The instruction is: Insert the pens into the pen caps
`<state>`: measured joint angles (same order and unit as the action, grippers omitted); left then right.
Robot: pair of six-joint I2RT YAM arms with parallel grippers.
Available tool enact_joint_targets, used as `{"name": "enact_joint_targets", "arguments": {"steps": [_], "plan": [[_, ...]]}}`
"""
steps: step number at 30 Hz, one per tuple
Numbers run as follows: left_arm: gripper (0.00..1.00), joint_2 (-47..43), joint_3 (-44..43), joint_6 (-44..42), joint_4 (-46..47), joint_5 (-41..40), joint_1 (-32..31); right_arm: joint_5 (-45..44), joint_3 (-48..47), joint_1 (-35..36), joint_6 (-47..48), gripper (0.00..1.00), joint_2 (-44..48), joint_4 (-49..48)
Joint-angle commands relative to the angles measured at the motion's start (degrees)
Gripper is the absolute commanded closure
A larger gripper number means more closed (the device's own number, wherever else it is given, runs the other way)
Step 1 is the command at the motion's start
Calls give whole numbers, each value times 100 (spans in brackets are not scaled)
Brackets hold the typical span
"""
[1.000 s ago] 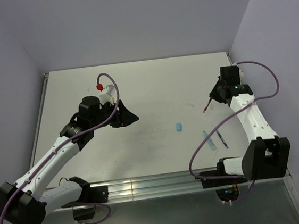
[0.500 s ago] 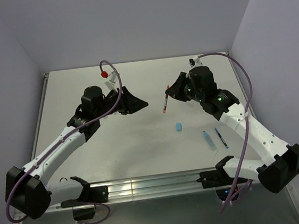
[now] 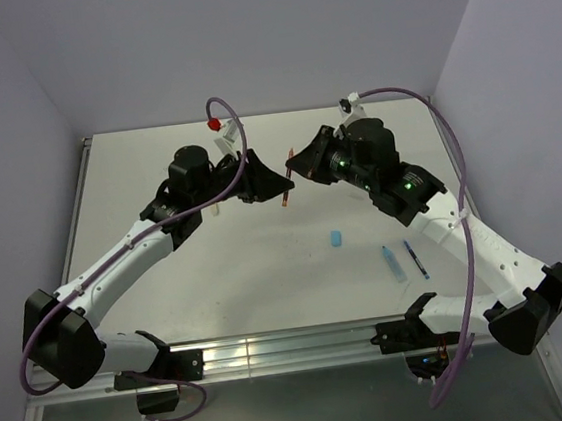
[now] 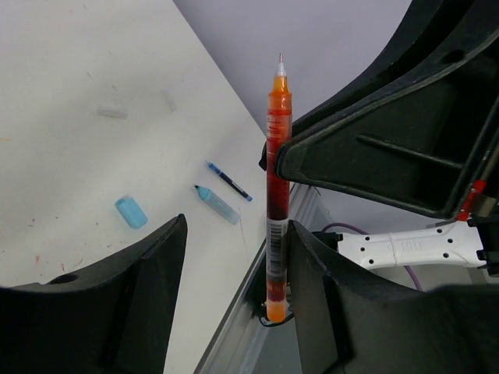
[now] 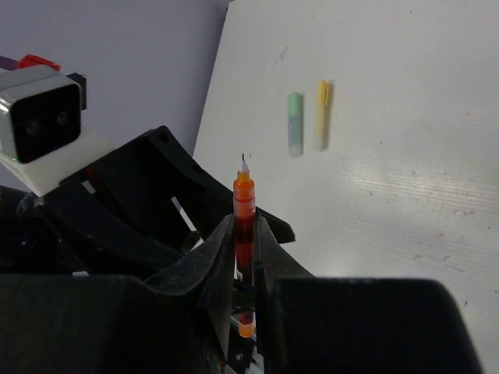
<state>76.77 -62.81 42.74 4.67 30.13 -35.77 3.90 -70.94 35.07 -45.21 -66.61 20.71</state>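
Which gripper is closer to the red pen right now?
Right. The right gripper is clamped on the red pen, holding it above the table. The left gripper is open, with the pen standing between its fingers.

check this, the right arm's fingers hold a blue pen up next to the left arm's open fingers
Not blue: the pen in the right arm's fingers is red, as the right wrist view shows. The left arm's fingers are open beside it.
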Motion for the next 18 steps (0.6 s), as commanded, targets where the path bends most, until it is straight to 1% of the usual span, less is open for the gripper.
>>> {"name": "enact_joint_targets", "arguments": {"steps": [1,5,8,9,10,11,12,14,15,16,17,18], "plan": [[42,13,-267,-91,104,1,-88,-118,-359,201,-67,100,-133,-269],[42,13,-320,-99,78,-25,-158,-135,-447,298,-76,100,-238,-313],[47,13,-320,-82,96,-16,-158,-188,-474,369,-76,100,-282,-304],[51,-4,-320,-82,96,-16,-158,-197,-474,386,-76,100,-282,-313],[61,-13,-311,-90,96,10,-158,-214,-465,387,-76,100,-282,-313],[66,-22,-303,-91,61,28,-158,-223,-448,395,-76,100,-274,-339],[79,-31,-294,-99,52,11,-158,-232,-439,404,-67,100,-282,-331],[95,-57,-294,-169,-96,-42,-158,-232,-456,404,-32,100,-300,-322],[100,-92,-302,-196,-176,-94,-158,-232,-474,413,21,100,-317,-287],[100,-101,-346,-248,-229,-121,-158,-241,-509,413,47,100,-344,-261],[100,-110,-364,-266,-360,-147,-158,-267,-526,413,82,94,-344,-243],[100,-119,-399,-292,-422,-156,-158,-319,-553,413,152,86,-344,-147]]}}
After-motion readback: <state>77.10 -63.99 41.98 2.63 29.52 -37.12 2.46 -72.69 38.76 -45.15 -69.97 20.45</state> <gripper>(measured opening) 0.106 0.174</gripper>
